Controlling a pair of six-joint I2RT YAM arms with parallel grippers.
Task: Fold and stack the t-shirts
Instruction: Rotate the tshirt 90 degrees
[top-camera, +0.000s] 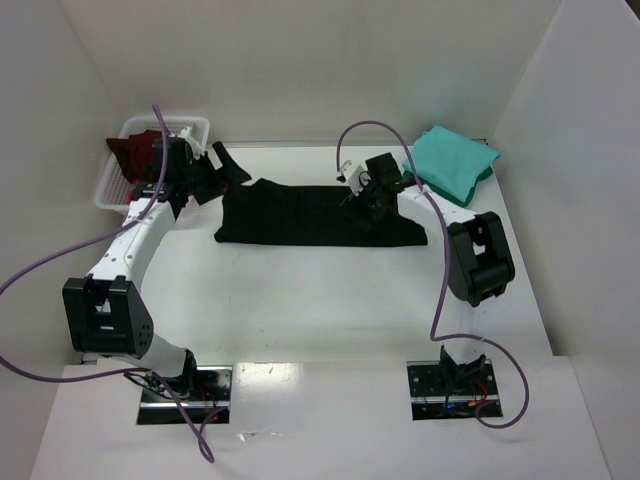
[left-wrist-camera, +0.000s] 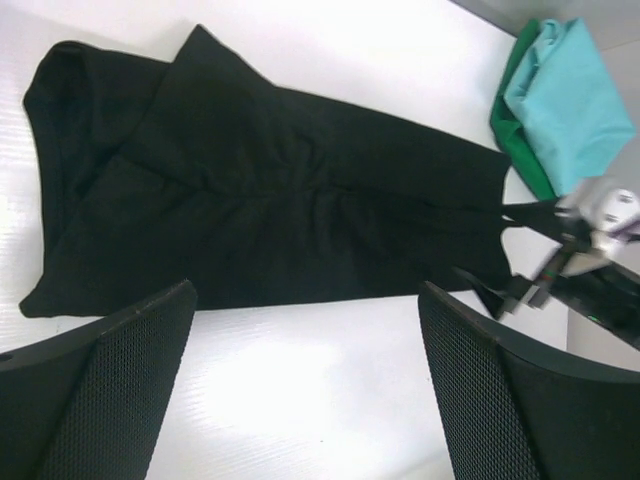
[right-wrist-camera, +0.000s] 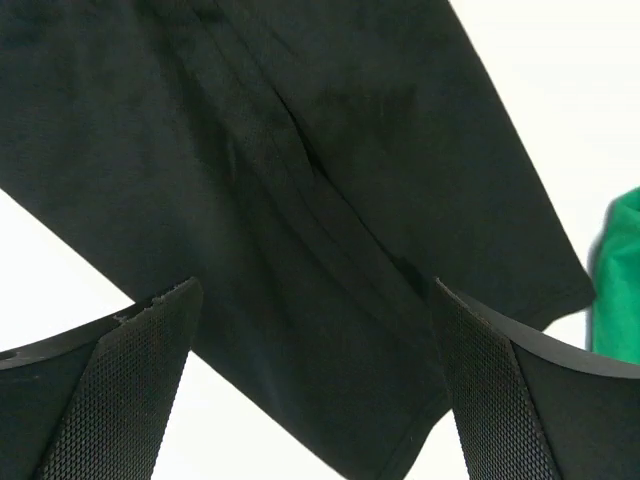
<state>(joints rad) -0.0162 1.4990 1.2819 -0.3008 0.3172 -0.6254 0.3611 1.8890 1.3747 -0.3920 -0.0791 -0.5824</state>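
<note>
Two end effectors hang over the middle of the counter (top-camera: 300, 300), both with fingers spread wide and nothing between them. The left end effector (left-wrist-camera: 307, 300) is at the left end of the black t-shirt (top-camera: 320, 215), the right end effector (right-wrist-camera: 315, 290) above its right part. The shirt lies flat as a long, narrow band, probably folded lengthwise so each arm can take an end for the next fold. Farther back on the right, a folded teal t-shirt (top-camera: 455, 160) rests on a dark green t-shirt (left-wrist-camera: 520, 130) — seemingly the stack to join. At far left, a maroon t-shirt (top-camera: 130, 150) hangs from the white basket (top-camera: 190, 125) — likely awaiting its turn. No brand, label or writing is readable.
</note>
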